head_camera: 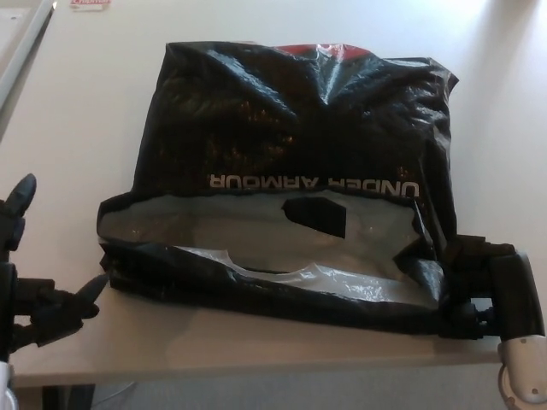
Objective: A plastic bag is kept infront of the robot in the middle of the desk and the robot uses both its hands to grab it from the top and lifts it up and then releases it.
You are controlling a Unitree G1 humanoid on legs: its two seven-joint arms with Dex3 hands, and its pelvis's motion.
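Observation:
A black plastic bag (pixel 291 128) with white lettering lies flat in the middle of the desk (pixel 77 128), its open mouth facing me and its pale lining showing. My left hand (pixel 30 295) is at the far left by the desk's front edge, open with fingers spread, its lower fingertip close to the bag's left corner. My right hand (pixel 483 282) is at the bag's near right corner, its fingers closed on the bunched black plastic there.
A small red and white packet (pixel 90 4) lies at the far left back edge of the desk. A grey strip (pixel 17 55) runs along the upper left. The desk's front edge is just below the bag's mouth.

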